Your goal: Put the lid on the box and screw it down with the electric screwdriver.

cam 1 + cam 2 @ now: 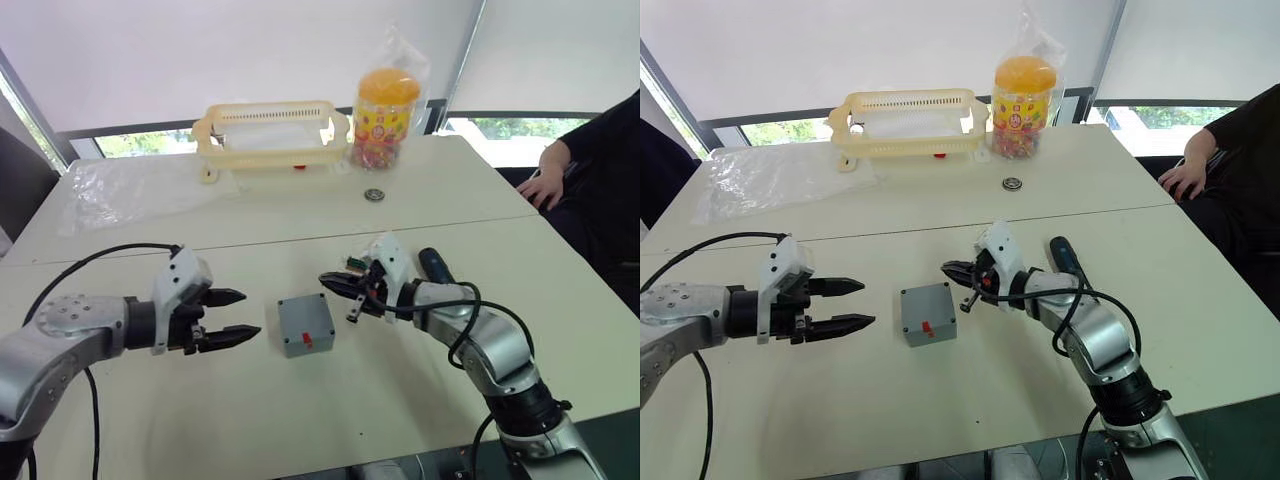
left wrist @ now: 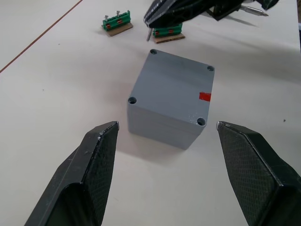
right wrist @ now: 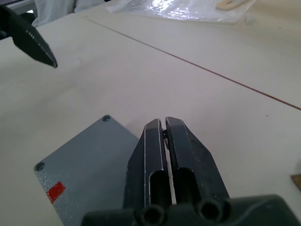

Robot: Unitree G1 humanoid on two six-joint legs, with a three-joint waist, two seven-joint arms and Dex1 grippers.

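The grey box [image 2: 160, 129] stands mid-table with the flat lid [image 2: 169, 84] lying on top of it, holes at its corners and a red mark at one edge. My left gripper [image 1: 232, 315] is open just left of the box, level with it. My right gripper [image 1: 330, 281] is shut beside the box's far right corner. A small screw [image 1: 356, 305] hangs from its fingers [image 3: 181, 141]. The black electric screwdriver [image 1: 435, 265] lies on the table behind my right arm, its metal bit [image 2: 254, 10] pointing away from the box.
Two small green blocks [image 2: 117, 23] [image 2: 168, 32] lie just beyond the box. Farther back are a yellow basket [image 1: 270, 130], an orange-lidded jar [image 1: 385, 115], a clear plastic sheet [image 1: 130, 190] and a small round part [image 1: 374, 194]. A person's hand [image 1: 540, 185] rests at the far right edge.
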